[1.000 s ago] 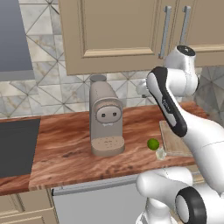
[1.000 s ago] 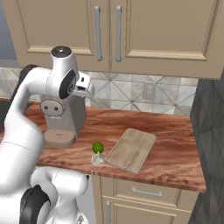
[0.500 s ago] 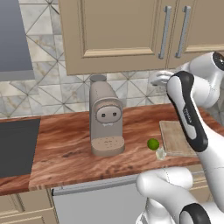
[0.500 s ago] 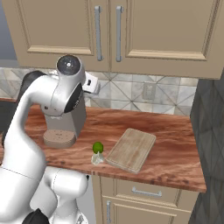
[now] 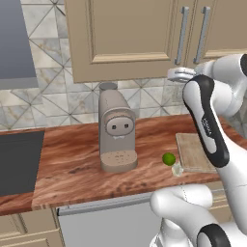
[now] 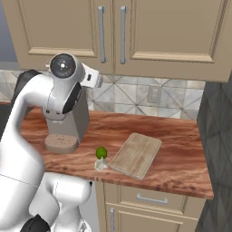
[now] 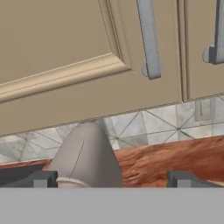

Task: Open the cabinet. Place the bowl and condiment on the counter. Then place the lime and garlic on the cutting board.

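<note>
The cabinet point(image 5: 130, 38) has both panelled doors shut, and its grey bar handles point(image 5: 182, 34) hang side by side. My gripper point(image 5: 174, 74) hovers open and empty just under the cabinet's lower edge, above the counter point(image 5: 72, 159). In the hand view the gripper point(image 7: 113, 179) looks up at the left door's handle point(image 7: 148, 39), with its fingertips point(image 7: 41, 178) wide apart. The lime point(image 5: 168, 158) and the pale garlic point(image 5: 177, 169) lie on the counter beside the cutting board point(image 5: 193, 152). From the right I see the lime point(image 6: 101, 152), garlic point(image 6: 100, 164) and cutting board point(image 6: 136, 155). The bowl and condiment are hidden.
A beige coffee machine point(image 5: 116, 130) stands on the counter below and left of the gripper. A dark cooktop point(image 5: 17, 161) lies at the far left under a grey hood point(image 5: 14, 43). Beige drawers point(image 6: 149, 199) sit below the counter, and a dark tall unit point(image 6: 219, 136) bounds the right end.
The arm has swung up and to the right, lifting the hand from beside the coffee machine's top to just under the cabinet doors. The jaws stay open.
</note>
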### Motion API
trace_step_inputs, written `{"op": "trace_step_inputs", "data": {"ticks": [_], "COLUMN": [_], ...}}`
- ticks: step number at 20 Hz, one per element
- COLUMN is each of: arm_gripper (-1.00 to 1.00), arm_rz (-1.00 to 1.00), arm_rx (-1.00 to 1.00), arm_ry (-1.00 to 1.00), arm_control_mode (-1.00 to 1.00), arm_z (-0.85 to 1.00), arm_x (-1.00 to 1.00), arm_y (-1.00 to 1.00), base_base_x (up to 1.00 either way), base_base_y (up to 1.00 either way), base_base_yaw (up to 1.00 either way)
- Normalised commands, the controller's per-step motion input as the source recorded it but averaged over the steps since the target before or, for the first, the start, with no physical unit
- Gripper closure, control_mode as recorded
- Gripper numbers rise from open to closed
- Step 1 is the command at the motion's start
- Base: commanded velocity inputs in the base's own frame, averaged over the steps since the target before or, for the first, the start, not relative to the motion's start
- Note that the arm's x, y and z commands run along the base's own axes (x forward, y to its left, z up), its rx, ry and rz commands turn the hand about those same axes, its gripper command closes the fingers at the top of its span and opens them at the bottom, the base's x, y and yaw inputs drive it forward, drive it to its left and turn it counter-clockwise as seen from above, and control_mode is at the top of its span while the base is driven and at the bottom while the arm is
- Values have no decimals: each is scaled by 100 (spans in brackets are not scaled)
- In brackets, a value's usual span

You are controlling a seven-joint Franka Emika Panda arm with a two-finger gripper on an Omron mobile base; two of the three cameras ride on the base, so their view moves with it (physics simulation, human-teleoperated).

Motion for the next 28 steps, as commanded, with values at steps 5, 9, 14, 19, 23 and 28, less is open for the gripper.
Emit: {"op": "trace_step_inputs", "data": {"ticks": [5, 9, 14, 19, 23, 28], "arm_gripper": [-100, -100, -100, -100, -100, -100], "arm_rz": [0, 0, 0, 0, 0, 0], "arm_rx": [0, 0, 0, 2, 0, 0], "arm_ry": [0, 0, 0, 1, 1, 1], "arm_control_mode": [-100, -100, -100, -100, -100, -100], "arm_z": [50, 36, 15, 7, 1, 7], "arm_x": [0, 0, 8, 15, 21, 33], "arm_y": [-15, -20, -16, -12, -1, 0], "base_base_x": [0, 0, 0, 0, 0, 0], "base_base_y": [0, 0, 0, 0, 0, 0], "base_base_yaw": [0, 0, 0, 0, 0, 0]}}
